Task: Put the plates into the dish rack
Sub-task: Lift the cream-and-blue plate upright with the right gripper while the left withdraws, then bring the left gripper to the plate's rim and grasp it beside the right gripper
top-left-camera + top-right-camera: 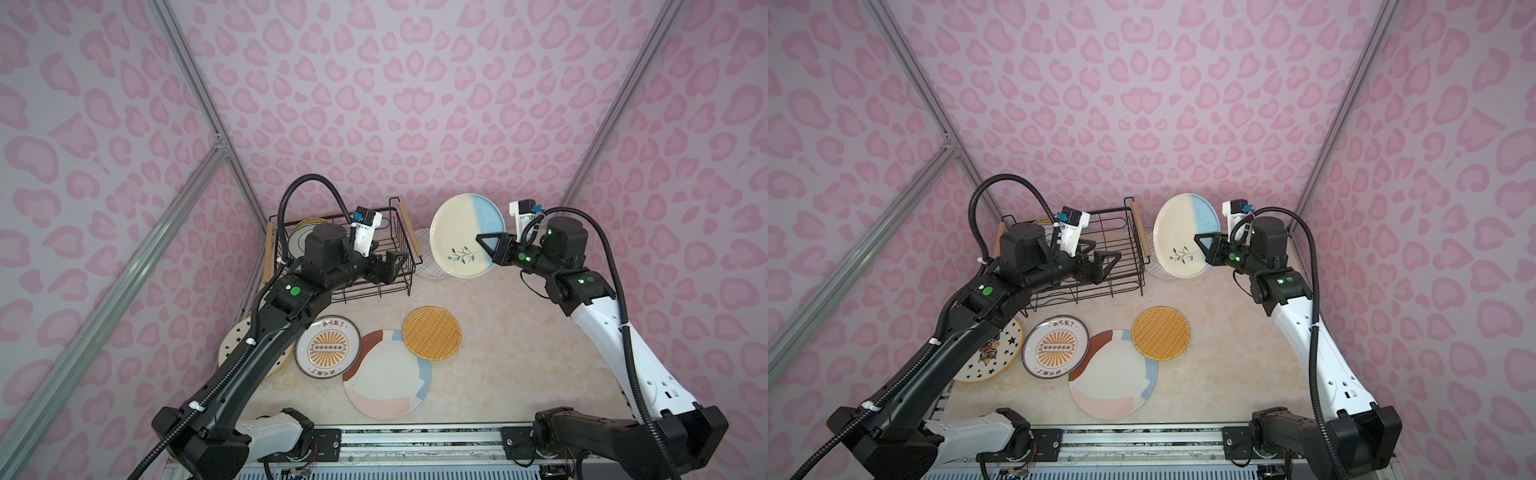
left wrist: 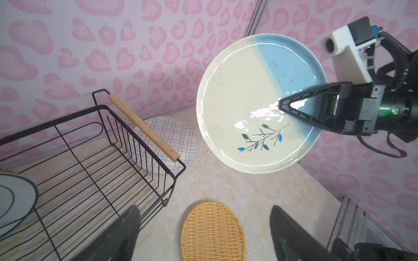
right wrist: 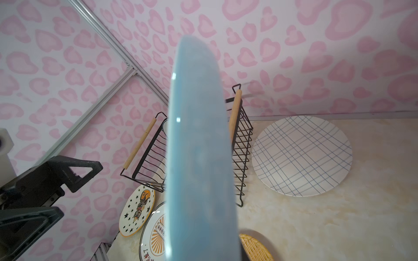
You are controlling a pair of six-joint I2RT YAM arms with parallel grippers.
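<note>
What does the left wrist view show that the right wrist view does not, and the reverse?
Only the left wrist view shows the face of the round cream and blue plate, with its painted leaf sprig, and the right tool shut on its rim. Only the right wrist view shows the round white plate with black stars and the round sunburst plate, and it sees the held plate nearly edge-on. Both show the black wire dish rack, the round white plate with grid lines and the orange woven round plate.
</note>
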